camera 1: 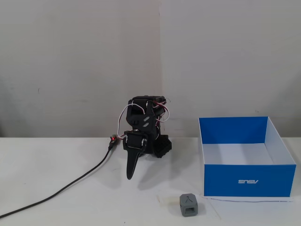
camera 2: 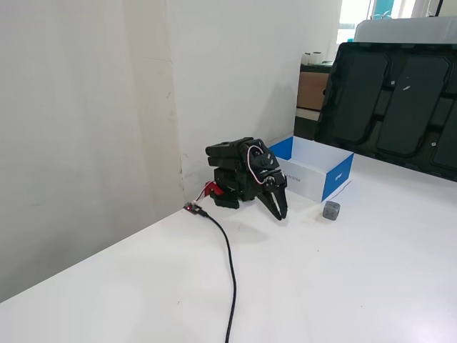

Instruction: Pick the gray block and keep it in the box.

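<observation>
The gray block (camera 1: 189,205) (camera 2: 331,210), a small cube with a Y-shaped groove on its top face, sits on the white table just left of the box's front corner. The box (camera 1: 247,180) (camera 2: 337,176) is blue outside with an upside-down ASUS logo, white inside, and looks empty. My black arm is folded low against the wall. Its gripper (camera 1: 130,174) (camera 2: 280,212) points down at the table with the fingers together and nothing in them. It hangs well to the left of the block in a fixed view, with a clear gap between them.
A black cable (camera 1: 70,186) (camera 2: 230,263) runs from the arm's base across the table. A pale tape strip (camera 1: 167,200) lies beside the block. A dark panel (camera 2: 393,100) leans behind the box. A white wall stands close behind the arm.
</observation>
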